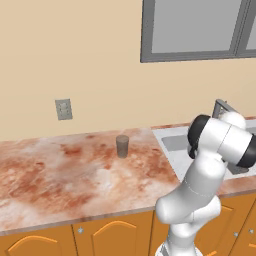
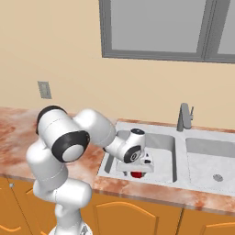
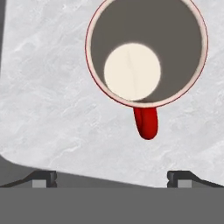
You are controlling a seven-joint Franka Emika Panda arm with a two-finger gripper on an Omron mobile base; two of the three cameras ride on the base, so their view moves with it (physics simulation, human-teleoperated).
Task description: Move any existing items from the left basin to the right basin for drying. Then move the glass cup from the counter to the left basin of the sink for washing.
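The white arm reaches down into the left basin [image 2: 163, 149] of the light grey marbled two-basin sink [image 2: 181, 137], with its two-finger gripper [image 3: 112, 177] poised just above a small glossy red mug [image 3: 146, 52] with a pale inside. In the hand view the mug is seen from straight above, upright on the marbled grey basin floor, its red side handle pointing toward the gripper. The two dark fingertips [image 3: 43, 178] stand wide apart at the bottom of that view, one to each side, with nothing between them and no contact with the mug. In the right base view a sliver of red shows beneath the hand, near the front wall of the left basin. The right basin [image 2: 213, 160] lies beyond the divider, behind which the angular grey faucet [image 2: 184, 117] rises. In the left base view, a small greyish-brown translucent tumbler [image 1: 122, 146] stands upright on the reddish-brown and cream marbled counter [image 1: 65, 175], left of the sink and well apart from the arm.
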